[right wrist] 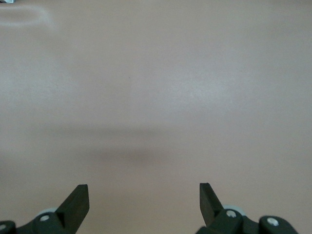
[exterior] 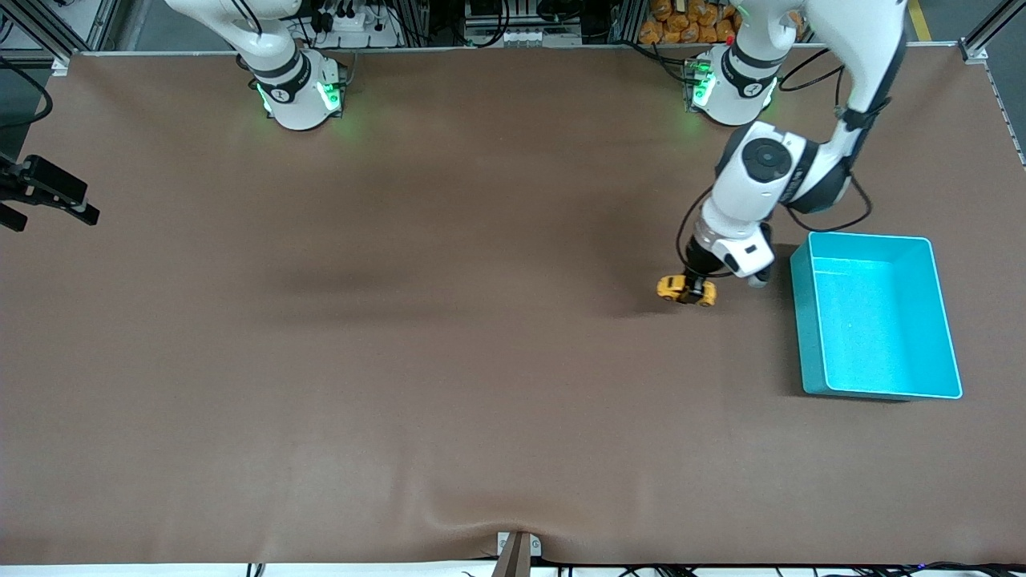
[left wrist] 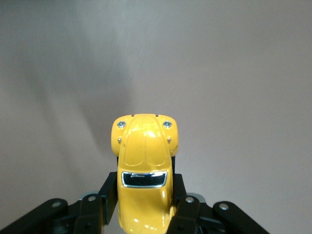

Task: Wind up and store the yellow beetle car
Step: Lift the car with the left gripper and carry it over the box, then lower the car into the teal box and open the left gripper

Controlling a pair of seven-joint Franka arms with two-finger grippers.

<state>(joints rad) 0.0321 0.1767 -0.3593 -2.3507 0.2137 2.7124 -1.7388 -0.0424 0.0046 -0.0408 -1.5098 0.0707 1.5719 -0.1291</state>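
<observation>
Left hand [exterior: 694,290] is raised above the brown cloth-covered desk [exterior: 401,361], toward the left arm's end. It is clenched on the tiny yellow-orange toy beetle car [exterior: 684,289]. In the left wrist view its black fingers [left wrist: 187,212] press against both flanks of the car [left wrist: 145,170]; rounded hood, two small headlights and dark windscreen stick out past the fingertips.

The car is held up over the desk cloth; its wheels are clear of the cloth. It is beside the open turquoise rectangular plastic bin [exterior: 809,320], apart from its wall.

Right arm waits, its hand at the left edge of the front view. Right hand [right wrist: 144,196] hangs released over bare cloth, fingers [right wrist: 78,200] spread wide.
</observation>
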